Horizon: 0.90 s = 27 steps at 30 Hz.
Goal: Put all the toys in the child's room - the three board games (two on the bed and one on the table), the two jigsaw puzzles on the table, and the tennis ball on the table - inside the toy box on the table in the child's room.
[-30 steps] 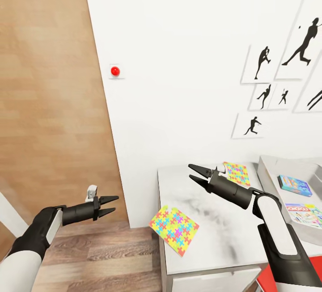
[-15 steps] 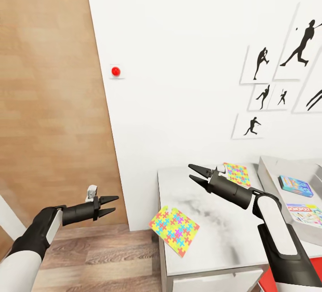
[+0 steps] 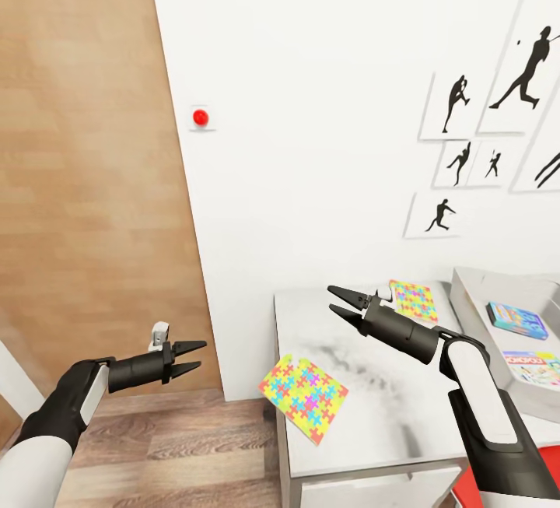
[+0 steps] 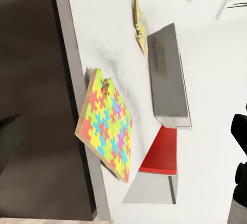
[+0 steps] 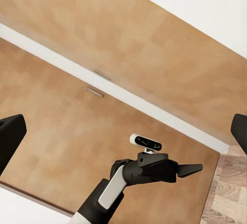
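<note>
Mid-task, judged from the layout: two bright cartoon-printed rectangular board game boxes (image 3: 514, 320) already lying flat inside the plain grey toy box with low sloping walls (image 3: 469, 294), two jigsaw puzzles not yet collected. Pale grey smooth-topped bench (image 3: 381, 407) carrying that toy box at its far right end. Nearest puzzle, a thin square mat of interlocking yellow, pink, blue and green pieces (image 3: 303, 387), well left of the toy box, one corner overhanging the bench edge. Second matching puzzle mat (image 3: 414, 300) just left of the toy box, by the white wall. Right pincer (image 3: 336, 300) released, empty, above the bench between the two mats. Left pincer (image 3: 195, 356) parted, empty, off the bench, over wood-plank floor (image 3: 163, 446). Likely next: lowering the right pincer onto the overhanging mat, its free edge offering a grip on something otherwise too flat to pinch.
</note>
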### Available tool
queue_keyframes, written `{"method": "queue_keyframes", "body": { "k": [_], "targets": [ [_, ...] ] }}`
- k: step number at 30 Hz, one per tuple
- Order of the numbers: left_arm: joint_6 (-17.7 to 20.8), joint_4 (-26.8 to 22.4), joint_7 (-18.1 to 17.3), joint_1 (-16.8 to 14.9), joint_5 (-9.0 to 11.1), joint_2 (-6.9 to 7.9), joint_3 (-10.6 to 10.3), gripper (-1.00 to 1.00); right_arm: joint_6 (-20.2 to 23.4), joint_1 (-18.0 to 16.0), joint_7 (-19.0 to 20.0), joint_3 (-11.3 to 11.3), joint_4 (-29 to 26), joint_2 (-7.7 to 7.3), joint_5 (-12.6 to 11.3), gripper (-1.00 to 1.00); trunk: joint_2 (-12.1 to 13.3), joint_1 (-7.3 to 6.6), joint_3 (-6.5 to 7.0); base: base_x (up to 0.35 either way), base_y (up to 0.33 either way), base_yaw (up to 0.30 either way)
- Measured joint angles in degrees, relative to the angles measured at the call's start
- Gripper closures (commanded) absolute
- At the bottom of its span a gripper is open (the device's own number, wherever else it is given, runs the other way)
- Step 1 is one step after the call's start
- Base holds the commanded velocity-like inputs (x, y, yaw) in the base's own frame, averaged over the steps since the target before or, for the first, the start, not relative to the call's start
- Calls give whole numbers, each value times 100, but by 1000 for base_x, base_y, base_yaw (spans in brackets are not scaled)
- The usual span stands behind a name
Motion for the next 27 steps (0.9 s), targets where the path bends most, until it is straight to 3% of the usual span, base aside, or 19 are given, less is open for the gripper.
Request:
{"method": "queue_keyframes", "body": {
  "k": [18,27],
  "targets": [
    [16,8,-14,0,13,-5,14,-100,0,0,-8,0,6,16,6,-100,-722,396,-323,0,0,0],
    [20,11,-240,0,5,0,11,-100,0,0,-3,-23,9,4,6,-100,-1084,593,-485,0,0,0]
  ]
}}
